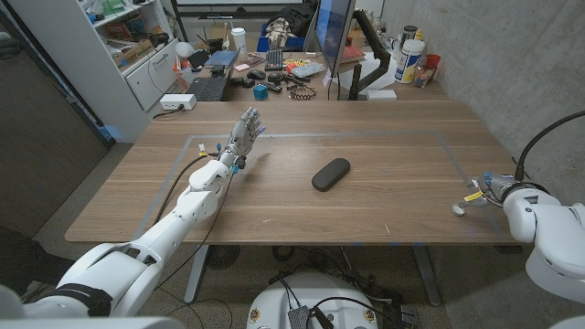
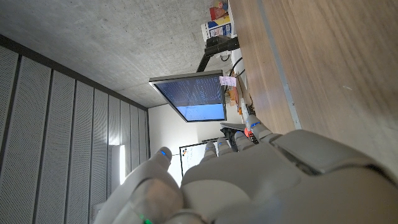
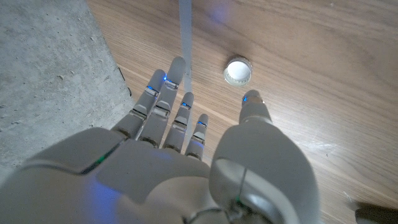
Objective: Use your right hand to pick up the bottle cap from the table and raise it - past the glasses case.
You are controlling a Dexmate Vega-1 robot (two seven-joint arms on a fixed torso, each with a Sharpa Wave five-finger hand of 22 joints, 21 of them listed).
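- Right hand (image 3: 186,155) spread, holding nothing; fingers (image 3: 163,87) apart, thumb off to one side, all pointing down at the wood near the right table edge. In head view it's in plain sight left of the white forearm, just inboard of the table's right edge (image 1: 489,187).
- Left hand (image 1: 242,137) also spread and holding nothing, raised over the left half of the table, fingers pointing toward the far side. Not involved in this task.
- Wooden table (image 1: 384,137): bare grain, pale tape outline marking a rectangle.
- Glasses case (image 1: 331,174): dark, oblong, lying near table centre, well apart from both hands. It sits between the two arms, left of the cap.
- Bottle cap (image 3: 238,71): small, white, round, open side looks up, though hard to confirm. Sits on the wood by the front right edge, just beyond the right fingertips, between thumb and fingers but not touching either. Head view shows it at (image 1: 459,209).
- Handling guess: very light, rigid plastic, low profile, probably skids on smooth wood if nudged. Best take is a pinch across the rim, thumb on one side and a fingertip opposite, coming down from above.
- Judged status: pre-grasp, cap not yet contacted.
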